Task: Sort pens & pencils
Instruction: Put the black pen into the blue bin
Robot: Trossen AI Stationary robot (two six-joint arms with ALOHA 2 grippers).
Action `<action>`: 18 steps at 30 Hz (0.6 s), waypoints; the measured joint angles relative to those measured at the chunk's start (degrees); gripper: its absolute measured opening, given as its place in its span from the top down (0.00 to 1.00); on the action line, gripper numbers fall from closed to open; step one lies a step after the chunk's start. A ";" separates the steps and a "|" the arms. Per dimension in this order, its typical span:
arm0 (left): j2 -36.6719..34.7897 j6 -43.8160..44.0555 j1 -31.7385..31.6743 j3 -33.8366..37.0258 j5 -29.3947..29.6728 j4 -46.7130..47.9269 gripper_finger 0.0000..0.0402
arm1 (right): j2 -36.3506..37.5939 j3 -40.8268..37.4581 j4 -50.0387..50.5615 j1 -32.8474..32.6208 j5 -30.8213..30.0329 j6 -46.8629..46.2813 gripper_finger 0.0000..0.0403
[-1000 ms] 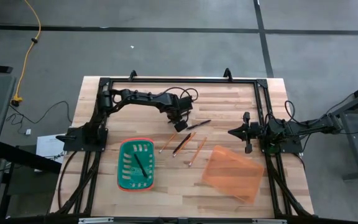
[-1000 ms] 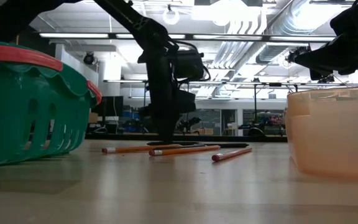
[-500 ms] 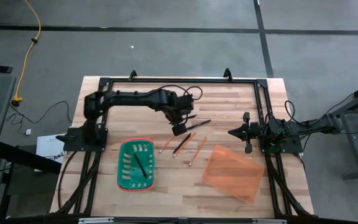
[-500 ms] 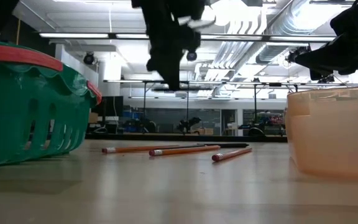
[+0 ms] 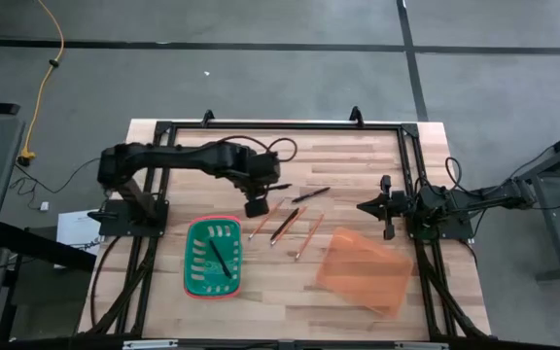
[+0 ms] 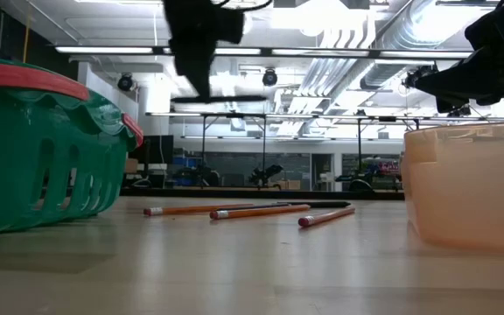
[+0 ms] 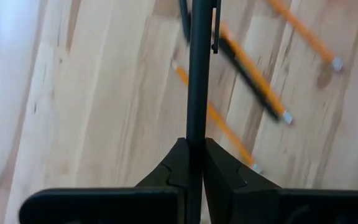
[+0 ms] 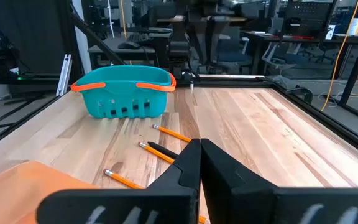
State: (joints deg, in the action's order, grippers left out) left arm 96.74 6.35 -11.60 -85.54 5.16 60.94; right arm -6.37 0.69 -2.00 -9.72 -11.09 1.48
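Note:
My left gripper [image 5: 256,204] hangs above the table between the green basket [image 5: 214,256] and the loose sticks, shut on a dark pen [image 7: 195,74]. Another pen [image 5: 311,194] lies flat on the wood. A third dark pen [image 7: 247,81] lies alongside the middle one of three orange-tan pencils [image 5: 288,224]. One more pen [image 5: 224,258] lies inside the basket. My right gripper [image 5: 382,207] waits shut at the table's right side, touching nothing. My left gripper pinches the pen partway along its length between its two fingers, which come from above and point down. The pen is lifted clear and held level [image 6: 234,98]. Most of its length sticks out past the fingers, over the pencils.
An orange translucent bin [image 5: 363,272] sits on the near right part of the table. The pencils [image 6: 234,210] lie loose in the middle, between the basket [image 6: 42,149] and the bin [image 6: 466,184]. A black frame rail [image 5: 280,124] runs along the far edge.
My left gripper has risen from the table surface and moved toward the table's left and near side, toward the basket. It carries the pen, now lifted clear and held level. The pencils and other pens have stayed put.

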 joint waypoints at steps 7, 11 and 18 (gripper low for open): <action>-10.04 -0.30 0.00 14.90 -0.03 -9.53 0.96 | 0.00 0.00 0.00 -0.02 -0.02 0.00 1.00; -14.68 0.26 0.00 20.17 -0.17 -11.89 0.97 | -0.06 0.00 -0.02 0.00 -0.23 0.00 1.00; -16.64 0.85 0.67 21.98 -1.05 -11.90 0.96 | -0.04 0.00 -0.02 -0.01 -0.20 0.00 1.00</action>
State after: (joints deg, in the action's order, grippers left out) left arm 80.10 7.20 -10.92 -63.56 4.11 49.04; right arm -6.42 0.69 -2.02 -9.72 -11.29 1.48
